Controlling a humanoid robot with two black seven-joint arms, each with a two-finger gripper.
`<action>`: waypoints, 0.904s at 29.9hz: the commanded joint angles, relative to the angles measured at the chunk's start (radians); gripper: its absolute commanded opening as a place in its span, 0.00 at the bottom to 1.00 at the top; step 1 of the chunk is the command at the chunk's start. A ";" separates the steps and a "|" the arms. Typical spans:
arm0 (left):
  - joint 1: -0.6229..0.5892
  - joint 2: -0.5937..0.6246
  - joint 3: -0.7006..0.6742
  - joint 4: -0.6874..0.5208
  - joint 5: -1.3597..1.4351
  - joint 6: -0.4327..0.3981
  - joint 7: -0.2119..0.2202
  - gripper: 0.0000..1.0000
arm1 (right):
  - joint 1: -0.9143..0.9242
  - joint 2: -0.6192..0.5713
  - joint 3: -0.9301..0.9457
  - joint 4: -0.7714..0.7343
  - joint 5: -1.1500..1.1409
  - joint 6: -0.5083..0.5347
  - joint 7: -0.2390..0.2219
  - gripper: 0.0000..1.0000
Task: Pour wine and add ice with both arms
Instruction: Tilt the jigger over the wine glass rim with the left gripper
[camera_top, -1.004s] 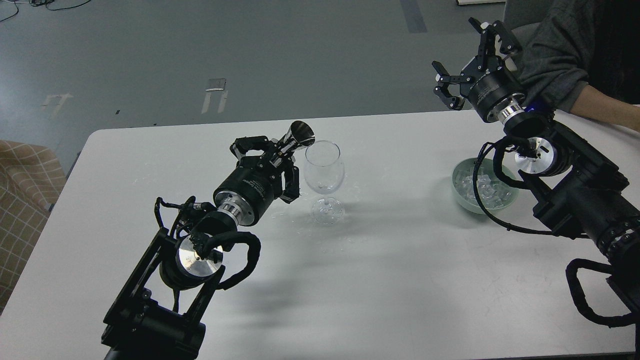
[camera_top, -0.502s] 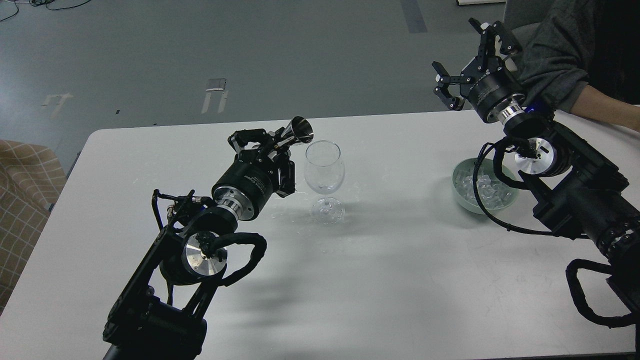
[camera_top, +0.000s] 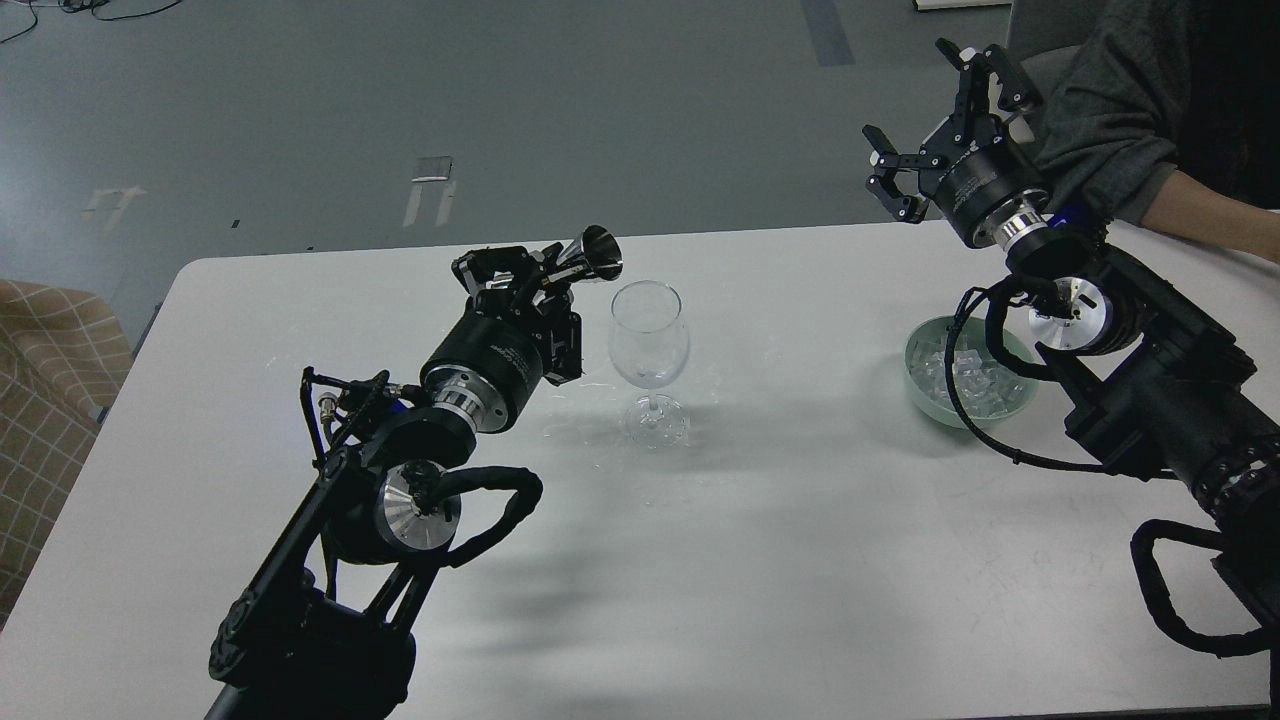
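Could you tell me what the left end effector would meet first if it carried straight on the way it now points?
Probably nothing: the left end effector, shut on the metal jigger, aims up and away, passing left of the wine glass. Depth is unclear.

The black jointed left arm (camera_top: 400, 470) is extended forward and upward from the lower left, its silver joint cap turned toward the viewer. Its clawed black left gripper (camera_top: 535, 280) is closed around a metal cone-shaped cup. The black jointed right arm (camera_top: 1150, 370) is raised from the right. Its clawed black right gripper (camera_top: 935, 110) is held high, fingers spread wide, nothing between them.
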 joint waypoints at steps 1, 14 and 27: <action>-0.001 0.000 0.019 0.000 0.027 0.001 0.000 0.00 | -0.003 0.000 0.001 0.000 0.000 0.001 0.000 1.00; -0.001 0.000 0.036 0.006 0.116 0.002 -0.002 0.00 | -0.005 0.000 0.001 0.000 0.000 0.001 0.000 1.00; -0.001 0.000 0.037 0.019 0.223 0.002 -0.003 0.00 | -0.006 0.000 0.001 0.000 0.000 0.000 0.000 1.00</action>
